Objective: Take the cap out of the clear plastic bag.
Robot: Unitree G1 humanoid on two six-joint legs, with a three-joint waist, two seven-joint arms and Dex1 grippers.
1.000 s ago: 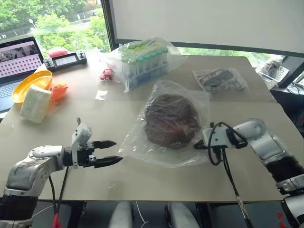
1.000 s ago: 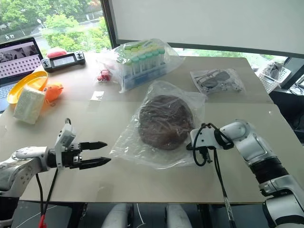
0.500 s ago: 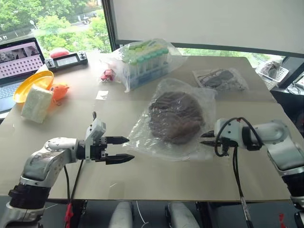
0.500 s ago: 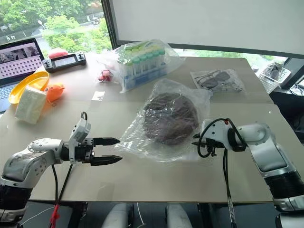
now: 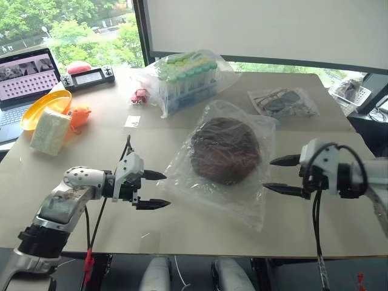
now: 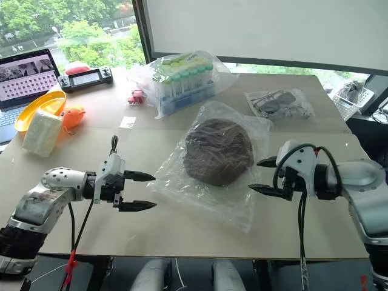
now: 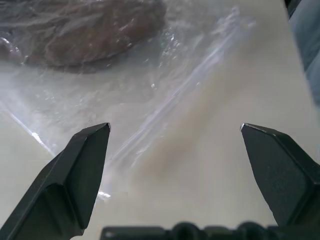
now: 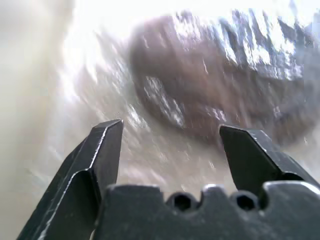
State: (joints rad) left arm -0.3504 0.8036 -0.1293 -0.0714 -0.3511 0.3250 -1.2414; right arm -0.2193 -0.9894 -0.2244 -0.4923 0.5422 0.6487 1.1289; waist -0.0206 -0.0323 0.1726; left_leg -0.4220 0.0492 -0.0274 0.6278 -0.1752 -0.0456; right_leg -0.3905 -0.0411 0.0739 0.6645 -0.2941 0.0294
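The brown cap (image 5: 225,150) lies flat inside the clear plastic bag (image 5: 242,203) in the middle of the table. My left gripper (image 5: 167,190) hovers open just left of the bag's left edge, pointing at it and not touching it. In the left wrist view the left gripper (image 7: 175,126) frames the bag's crinkled edge (image 7: 165,95), with the cap (image 7: 85,30) beyond. My right gripper (image 5: 267,174) is open just right of the bag, raised off the table, with nothing between its fingers. In the right wrist view the right gripper (image 8: 170,126) faces the cap (image 8: 215,85).
A bag of green-capped tubes (image 5: 185,76) and a small bag with glasses (image 5: 282,102) lie behind the cap. At far left are a yellow bowl (image 5: 41,109), a white cloth block (image 5: 50,130), an orange toy (image 5: 77,114), a laptop (image 5: 24,76) and a controller (image 5: 88,77).
My right gripper, shut at the bag's right edge before, has opened, risen and drawn back from it. The bag has settled flat. My left gripper has edged closer to the bag.
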